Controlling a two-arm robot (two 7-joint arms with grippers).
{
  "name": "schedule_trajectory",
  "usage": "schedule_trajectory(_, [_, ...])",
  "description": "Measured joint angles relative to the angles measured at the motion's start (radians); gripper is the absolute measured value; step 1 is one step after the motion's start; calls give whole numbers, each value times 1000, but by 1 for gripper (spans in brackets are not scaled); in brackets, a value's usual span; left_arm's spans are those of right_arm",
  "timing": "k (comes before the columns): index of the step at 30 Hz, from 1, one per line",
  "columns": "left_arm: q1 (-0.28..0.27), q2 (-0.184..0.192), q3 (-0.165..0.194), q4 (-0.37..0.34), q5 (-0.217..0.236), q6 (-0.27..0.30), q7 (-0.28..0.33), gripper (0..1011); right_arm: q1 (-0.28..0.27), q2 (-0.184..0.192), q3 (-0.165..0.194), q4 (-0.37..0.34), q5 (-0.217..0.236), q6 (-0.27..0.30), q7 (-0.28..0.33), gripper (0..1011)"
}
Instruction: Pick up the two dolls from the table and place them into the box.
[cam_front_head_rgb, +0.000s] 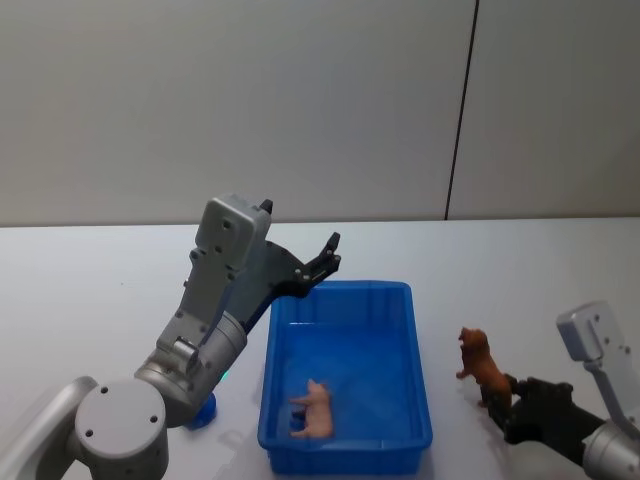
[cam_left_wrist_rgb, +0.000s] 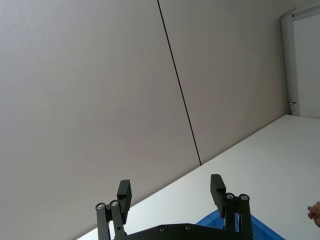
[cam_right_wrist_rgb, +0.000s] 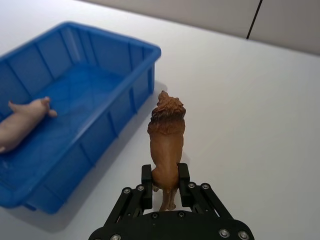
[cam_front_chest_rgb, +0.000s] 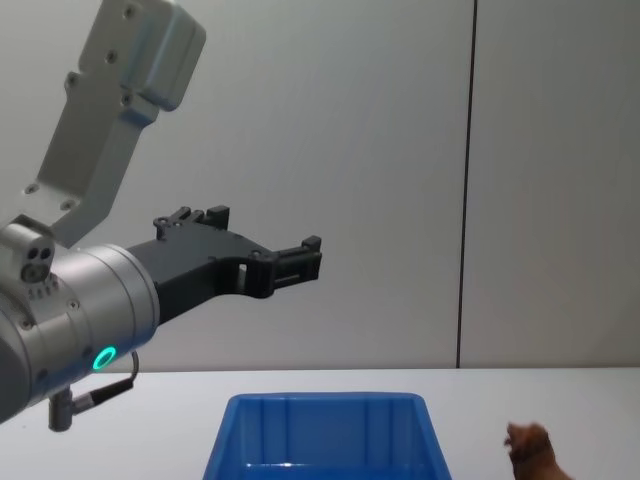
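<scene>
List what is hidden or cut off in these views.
Brown lion doll: hind feet hidden by the right gripper, right wrist view; bottom edge cuts its body, chest view.
Pink pig doll: left edge cuts it, right wrist view.
Blue box: floor below the bottom edge, chest view.

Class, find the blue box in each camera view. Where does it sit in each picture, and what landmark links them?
Head: blue box lower centre, on the table.
Left wrist: box corner at the bottom edge, behind the left gripper.
Right wrist: box upper left, beside the brown doll the right gripper holds.
Chest: box bottom centre.
Shared landmark: the dark wall seam.
</scene>
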Motion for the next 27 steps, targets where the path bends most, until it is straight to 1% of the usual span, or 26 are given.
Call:
schedule_trajectory(6, [0,0,0,0,0,0,0,1001,8,-5,-1,-21,-10,-49,-1,284])
schedule_trajectory(10, [0,0,0,0,0,0,0,1001,21,-12,-4,-38,-17,-74,11,284])
schedule_trajectory(14, [0,0,0,0,0,0,0,1001,43,-25,-11,-53,-26,-93,39,284])
schedule_trajectory(19, [0,0,0,0,0,0,0,1001,71,-45,-24,-60,-43,-96,80,284])
schedule_trajectory(25, [0,0,0,0,0,0,0,1001,109,-79,-50,-56,-77,-67,129,284])
schedule_trajectory(27, [0,0,0,0,0,0,0,1001,123,-91,-60,-49,-90,-54,142,303])
